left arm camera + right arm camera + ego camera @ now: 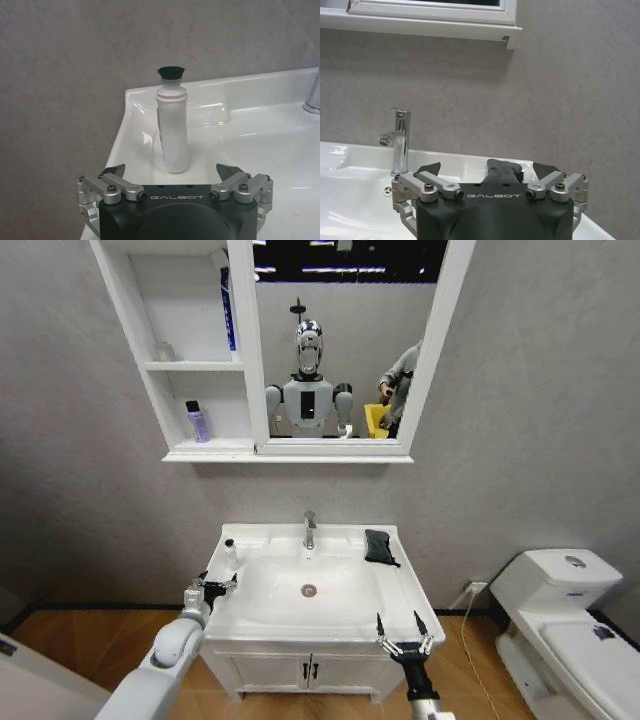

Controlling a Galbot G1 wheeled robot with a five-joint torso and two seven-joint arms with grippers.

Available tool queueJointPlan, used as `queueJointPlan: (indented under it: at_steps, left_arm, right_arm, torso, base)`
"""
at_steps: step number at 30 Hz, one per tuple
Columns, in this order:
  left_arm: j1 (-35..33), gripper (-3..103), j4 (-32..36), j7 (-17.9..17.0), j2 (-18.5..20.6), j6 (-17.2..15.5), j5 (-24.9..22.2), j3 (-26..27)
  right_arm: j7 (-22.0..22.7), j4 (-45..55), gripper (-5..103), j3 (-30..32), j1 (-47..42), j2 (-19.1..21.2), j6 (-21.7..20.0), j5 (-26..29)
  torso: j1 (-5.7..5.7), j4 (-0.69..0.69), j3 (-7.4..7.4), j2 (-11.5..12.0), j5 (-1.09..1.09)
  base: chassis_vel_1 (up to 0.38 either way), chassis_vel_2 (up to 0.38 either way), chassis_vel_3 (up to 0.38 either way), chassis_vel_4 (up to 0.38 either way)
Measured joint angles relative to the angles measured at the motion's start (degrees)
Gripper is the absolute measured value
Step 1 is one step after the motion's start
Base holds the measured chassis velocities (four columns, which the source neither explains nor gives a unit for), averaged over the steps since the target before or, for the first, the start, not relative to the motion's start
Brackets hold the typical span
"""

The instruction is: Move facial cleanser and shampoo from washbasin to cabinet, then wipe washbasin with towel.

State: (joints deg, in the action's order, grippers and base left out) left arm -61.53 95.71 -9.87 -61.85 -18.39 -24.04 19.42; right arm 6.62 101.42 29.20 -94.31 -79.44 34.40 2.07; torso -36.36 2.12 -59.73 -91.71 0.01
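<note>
I have the left claw (pixel 171 176) spread wide and lined up on the white bottle (pixel 173 125) with the black cap, which stands upright on the washbasin (pixel 395 585) rim, at the corner left of the tap (pixel 309 529). To do this well I'd ease straight in until the body sits between both fingertips, then close around its middle, below the cap, since a tall narrow bottle on glossy ceramic may tip or slide. The right claw (pixel 404 634) waits spread at the front edge, facing the towel (pixel 379 545) right of the tap. A purple bottle (pixel 197 421) stands in the cabinet (pixel 187 365) above; grey wall, toilet (pixel 563 615) beside.
</note>
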Motion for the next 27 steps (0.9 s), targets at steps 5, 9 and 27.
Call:
queueJointPlan:
  at_steps: [5,9,27]
  left_arm:
    - [2.3,100,-2.3,0.1,-1.0,0.0,0.0,-1.5]
    - [5.5,100,-5.1,0.0,-2.1,0.1,0.0,-3.0]
    - [12.5,73,-14.2,1.4,-5.5,2.7,1.7,-3.8]
  right_arm:
    - [-0.1,-0.3,100,-0.1,0.4,0.0,-0.1,0.0]
    - [-0.1,-0.4,100,-0.2,0.7,0.0,-0.3,0.0]
    - [-0.1,2.5,100,0.5,1.0,0.4,-2.1,1.1]
  torso:
    - [0.0,0.0,0.0,0.0,0.0]
    - [0.0,-0.01,0.0,0.0,0.0]
    - [0.0,0.0,0.0,0.0,0.0]
  base:
    - [0.0,0.0,0.0,0.0]
    - [0.0,0.0,0.0,0.0]
    - [0.0,0.0,0.0,0.0]
